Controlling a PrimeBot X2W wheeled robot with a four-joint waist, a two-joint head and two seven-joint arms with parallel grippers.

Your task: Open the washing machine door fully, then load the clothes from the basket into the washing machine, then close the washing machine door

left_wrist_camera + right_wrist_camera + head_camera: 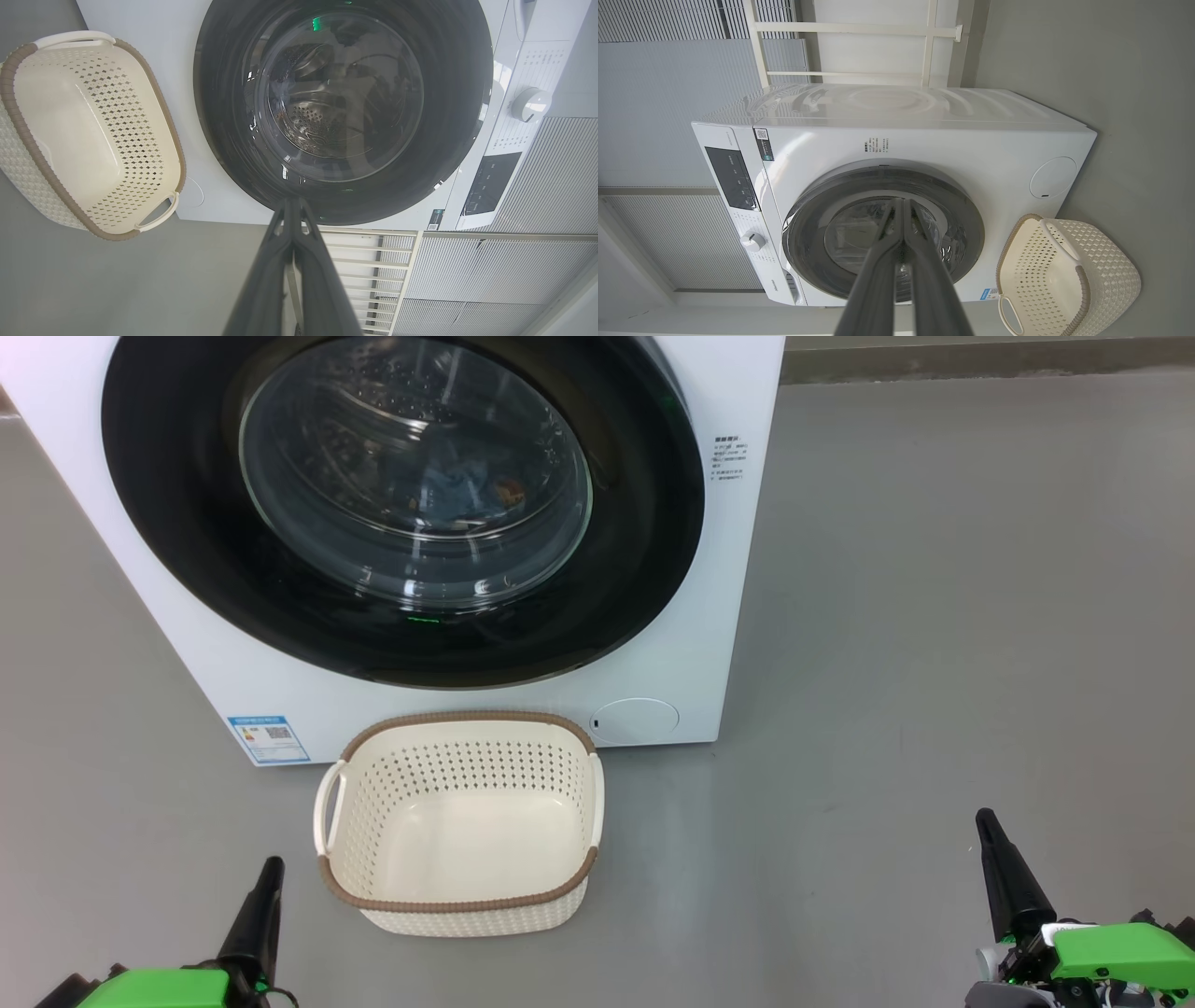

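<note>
— Where's the door [168,504]?
— Ahead of both grippers, lying flat against the front of the machine [738,569]; it looks closed. Through its window the clothes [467,490] show as a blue patch with an orange spot, low in the drum [392,429]
— And the basket [467,717]?
— On the floor [934,616] just in front of the machine, below the door, with nothing in it. Its long side runs across the head view
— Which arm is closer?
— The left gripper [271,873] sits just beside the basket's near left corner. The right gripper [986,826] is well apart, off to the right. The door's centre lies left of the middle too, so I'd judge the left arm nearer. Both point toward the machine and touch nothing
— Pincers?
— Each pair of fingers [266,280] is pressed together, narrow, holding nothing
— What's left to do?
— By my reading, nothing: clothes in, basket bare, door to. At most a push on the door's rim to check the latch
— Do the views differ?
— The head view gives the cloth behind the window. The right wrist view adds the knob [752,240] and dark panel [731,179], and shows the door flush from an angle. The left wrist view catches drum holes through dark, reflecting glass
</note>
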